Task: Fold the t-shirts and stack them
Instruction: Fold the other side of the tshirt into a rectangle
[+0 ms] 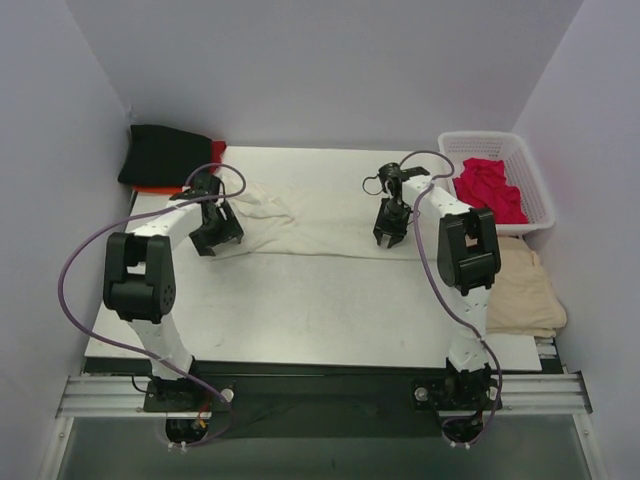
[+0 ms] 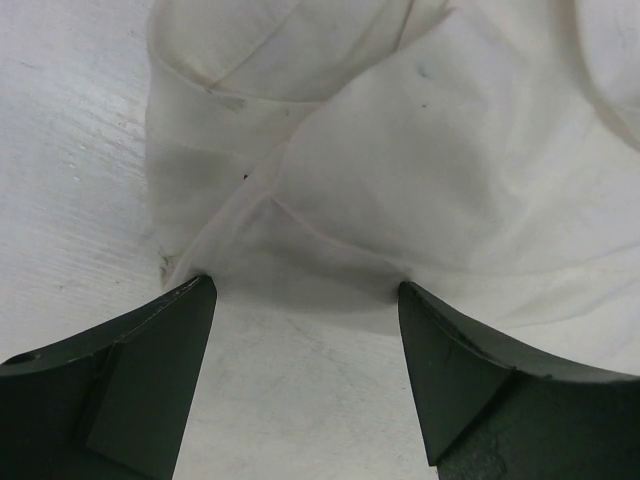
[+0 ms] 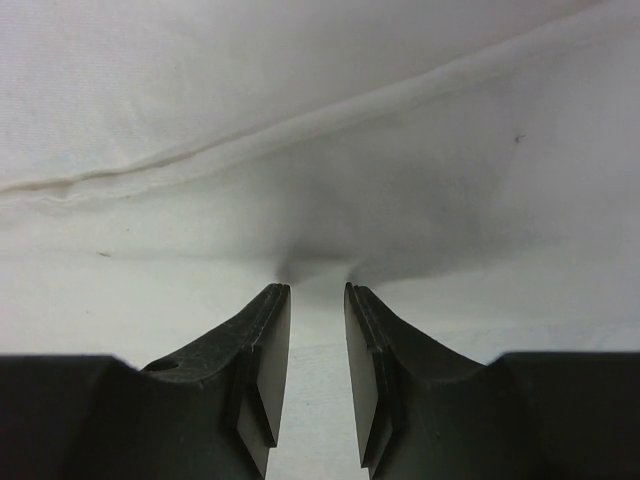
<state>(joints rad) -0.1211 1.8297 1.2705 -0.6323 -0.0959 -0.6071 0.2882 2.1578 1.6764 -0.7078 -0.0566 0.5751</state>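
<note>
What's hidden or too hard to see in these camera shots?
- Top view: the black shirt covers most of the red cloth under it.
- Top view: the right arm hides part of the tan cloth.
- Right wrist view: whether the right claw grips the white shirt; cloth bunches right at its tips.

Both arms are reaching forward, wrists tipping downward — the left end effector (image 1: 215,232) is hovering with jaws spread wide, the right end effector (image 1: 388,235) is just at the cream-white t-shirt (image 1: 320,215) with narrow-set jaws.
</note>
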